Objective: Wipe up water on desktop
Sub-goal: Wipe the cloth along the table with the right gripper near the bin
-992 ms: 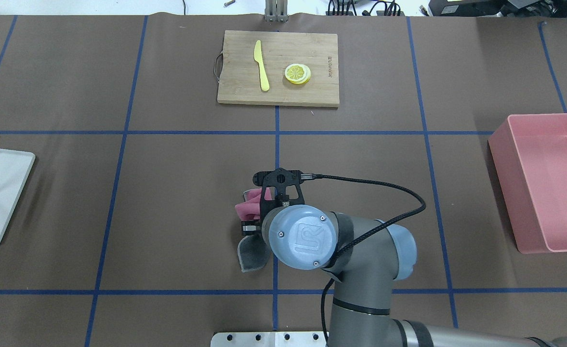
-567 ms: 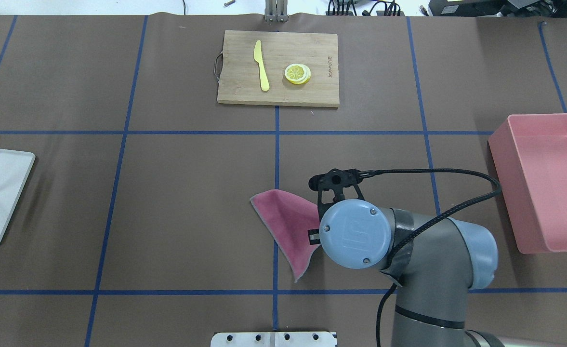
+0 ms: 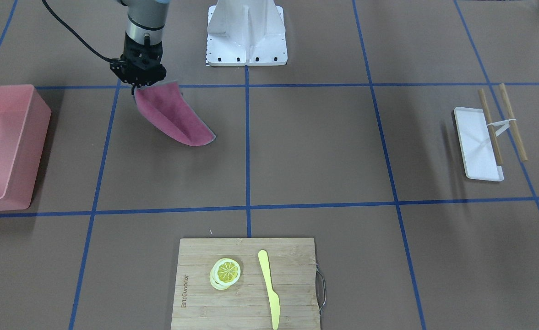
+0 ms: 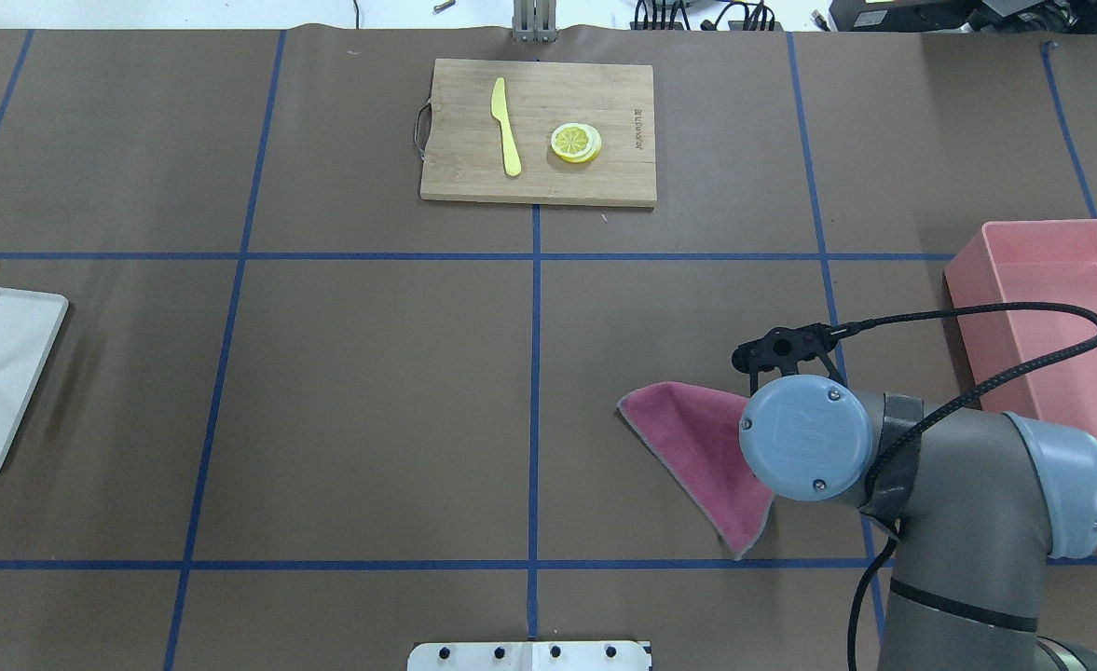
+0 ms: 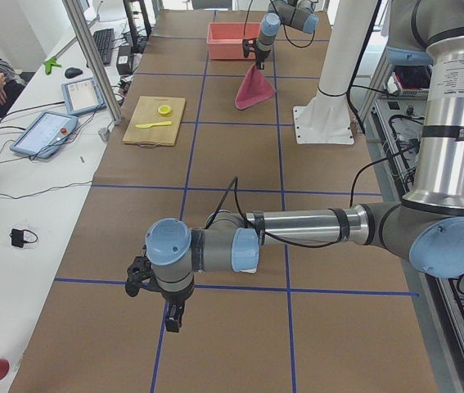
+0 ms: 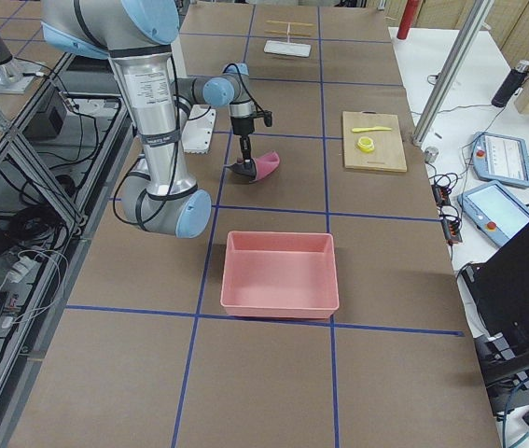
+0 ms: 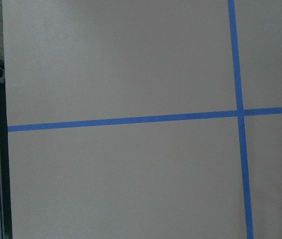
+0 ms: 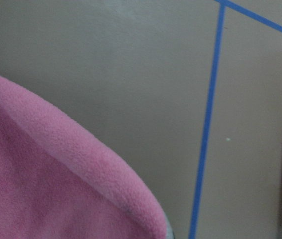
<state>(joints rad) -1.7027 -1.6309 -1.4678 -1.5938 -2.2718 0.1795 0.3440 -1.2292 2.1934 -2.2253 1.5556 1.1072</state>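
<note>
The right gripper points down at the desktop, its 2 fingers closed tight on 1 corner of a pink cloth. From that pinch the cloth fans out to the gripper's left in a folded, gray-edged flap. Its low far tip reaches the desktop or sits just above it; I cannot tell which. A crossing of 2 blue tape lines lies just beside the gripper on its right. The right wrist view shows the cloth filling the lower left, with bare desktop and 2 tape lines past it.

A pink bin sits well apart on the gripper's right. A board lies far ahead of the gripper and to its left, carrying a yellow knife and a lemon slice. A white tray with 2 sticks across it is much farther left.

The left gripper hangs low over the desktop at a tape line, well apart from the cloth. I cannot tell how far it is open.
</note>
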